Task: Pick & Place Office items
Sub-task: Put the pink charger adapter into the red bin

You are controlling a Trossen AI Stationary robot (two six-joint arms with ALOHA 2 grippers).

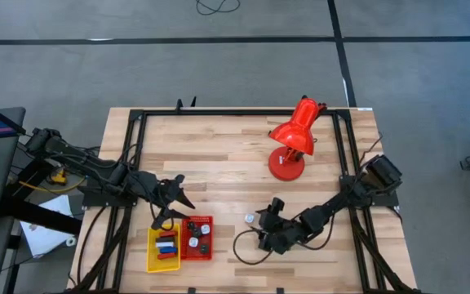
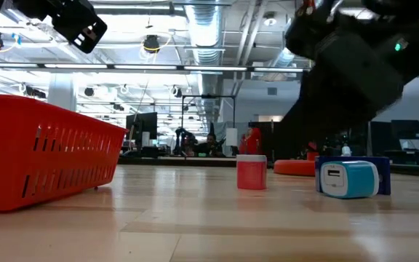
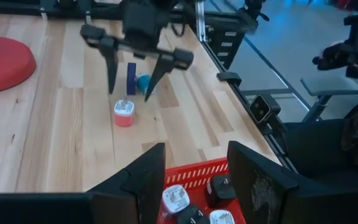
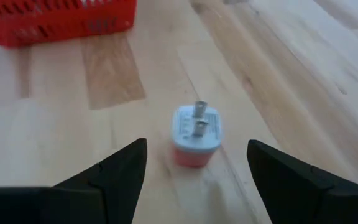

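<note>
The right claw [image 4: 194, 177] hung wide before a pink plug [image 4: 195, 135]; the red tray [image 4: 55, 22] sat upper left. The left claw [image 3: 194, 180] gaped empty above it.

Red tray [image 2: 46, 153] sits on the bench [image 2: 195, 225], filling the near left. Small pink plug block [image 2: 252, 172] stands upright right of the tray, well apart. Further right of the block: white-and-blue charger [image 2: 348, 179] with a dark blue piece just behind it. Dark arm bulk [image 2: 348, 65] looms above the charger; gripper fingers not visible.
</note>
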